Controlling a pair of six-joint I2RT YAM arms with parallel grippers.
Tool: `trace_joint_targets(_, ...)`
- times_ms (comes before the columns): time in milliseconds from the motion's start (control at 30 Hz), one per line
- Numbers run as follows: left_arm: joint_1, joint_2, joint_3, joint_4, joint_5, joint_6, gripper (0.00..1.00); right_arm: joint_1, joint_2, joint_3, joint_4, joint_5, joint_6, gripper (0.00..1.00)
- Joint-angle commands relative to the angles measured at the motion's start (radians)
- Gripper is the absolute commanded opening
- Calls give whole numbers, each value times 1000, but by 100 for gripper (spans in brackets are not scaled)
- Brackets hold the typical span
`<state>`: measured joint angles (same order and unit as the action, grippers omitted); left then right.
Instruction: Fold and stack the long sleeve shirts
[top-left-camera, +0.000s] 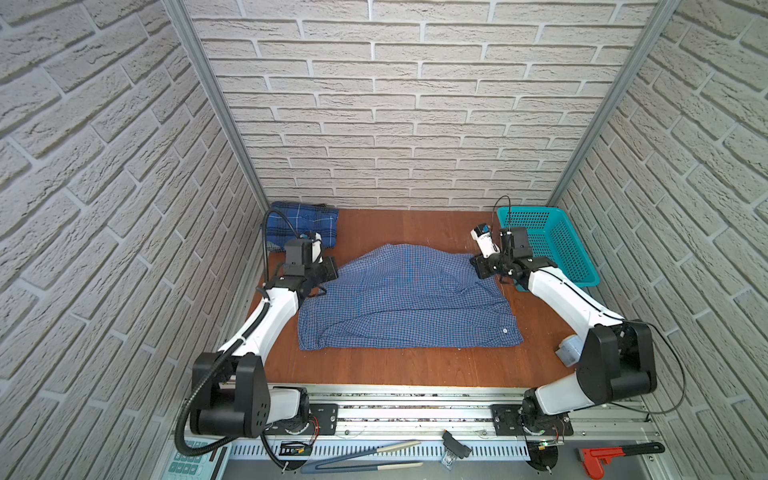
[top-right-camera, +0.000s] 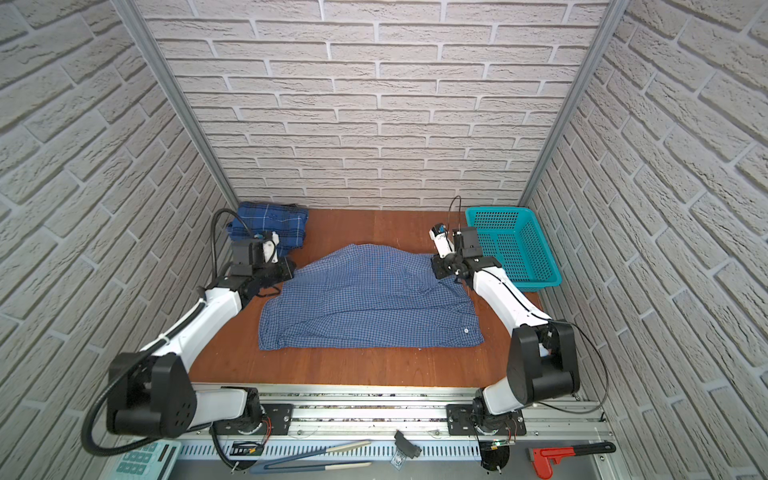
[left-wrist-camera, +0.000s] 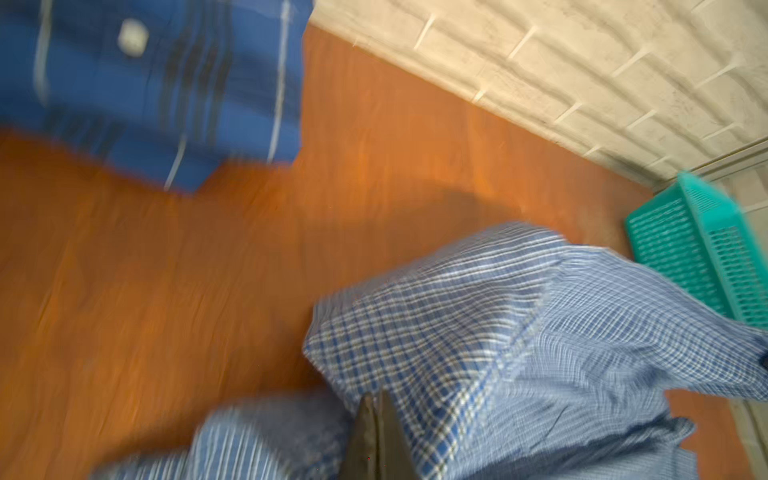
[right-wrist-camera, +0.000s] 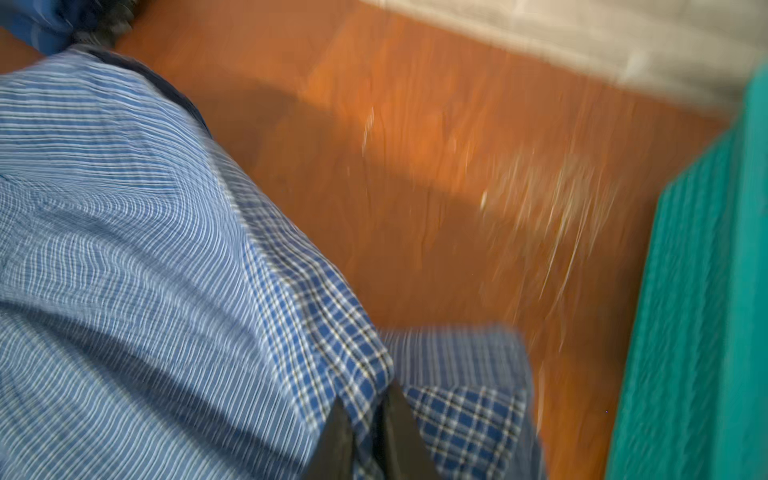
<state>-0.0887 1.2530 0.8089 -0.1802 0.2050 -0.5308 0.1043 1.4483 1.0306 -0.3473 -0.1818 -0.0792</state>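
Check shirt (top-left-camera: 407, 303) lies spread across the middle of the counter (top-left-camera: 415, 365). Its near hem is flat on the wood, and one white button (top-left-camera: 505, 331) shows by the near right corner. Further back the cloth wrinkles and rises, and in both top views the far edge stands up in a hump between the two tools. Left tool (top-left-camera: 332, 269) is at the shirt's far left corner. The left wrist view, though blurred, shows its jaws pressed together (left-wrist-camera: 376, 419) with the shirt's edge pinched at their tips. Right tool (top-left-camera: 478, 266) is at the far right corner. The right wrist view, also blurred, shows its jaws nearly together (right-wrist-camera: 365, 419) with a fold of the check cloth clamped between them. Plaid shirt (top-left-camera: 299, 220) sits folded in the far left corner against the wall (top-left-camera: 374, 124), just behind the left tool and apart from the check shirt. Basket (top-left-camera: 548, 245) stands in the far right corner, just beside the right tool.
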Motion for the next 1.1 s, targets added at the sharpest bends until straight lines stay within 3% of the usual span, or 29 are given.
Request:
trace_joint_targets(0, 13, -75, -89, 64, -128, -64, 0, -5, -143, -94, 33, 53, 197, 29)
trace_joint_targets(67, 19, -106, -118, 60, -147, -67, 0, -5, -216, -129, -19, 52, 255, 31)
trace_joint_targets(200, 24, -130, -167, 76, -162, -74, 0, -5, -345, -154, -121, 127, 392, 45)
trace_joint_targets(333, 28, -121, -212, 83, -176, -85, 0, -5, -393, -215, -39, 83, 520, 54)
trace_joint_targets(467, 28, -125, -264, 112, -158, -100, 0, -5, -320, -204, -94, 87, 591, 56)
trace_joint_targets(667, 29, -119, -286, 130, -153, -100, 0, -5, -218, -275, -133, 211, 614, 55)
trace_joint_targets(867, 29, -113, -279, 142, -145, -102, 0, -5, -230, -351, -108, 225, 657, 57)
trace_joint_targets(967, 30, -102, -271, 142, -149, -93, 0, -5, -253, -361, -112, 298, 689, 58)
trace_joint_targets(1067, 30, -88, -254, 136, -151, -87, 0, -6, -251, -381, -63, 275, 707, 59)
